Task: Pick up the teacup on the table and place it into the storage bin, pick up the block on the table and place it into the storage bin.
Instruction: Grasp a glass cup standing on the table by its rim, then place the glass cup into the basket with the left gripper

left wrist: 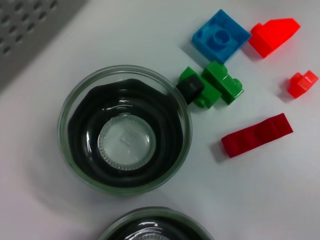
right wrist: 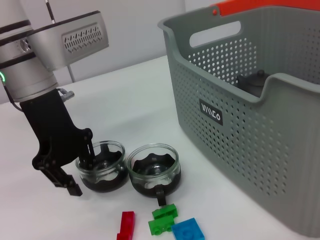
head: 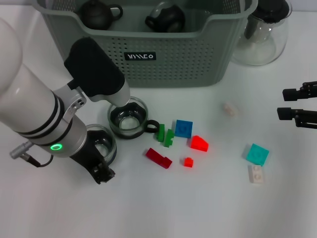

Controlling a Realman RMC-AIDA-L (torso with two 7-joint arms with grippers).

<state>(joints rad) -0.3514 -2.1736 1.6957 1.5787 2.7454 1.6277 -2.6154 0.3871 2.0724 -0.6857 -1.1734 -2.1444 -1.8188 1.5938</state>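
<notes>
Right wrist view, left tool (right wrist: 80, 170) open astride glass teacup (right wrist: 101, 165) rim, right tool (head: 290, 104) parked open, storage bin (right wrist: 260, 125) behind.

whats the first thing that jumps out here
The left gripper reaches down over one of two glass teacups, just in front of the grey-green storage bin holding two dark teapots. Bright blocks lie scattered beside the cups; the right gripper waits at the right edge.
</notes>
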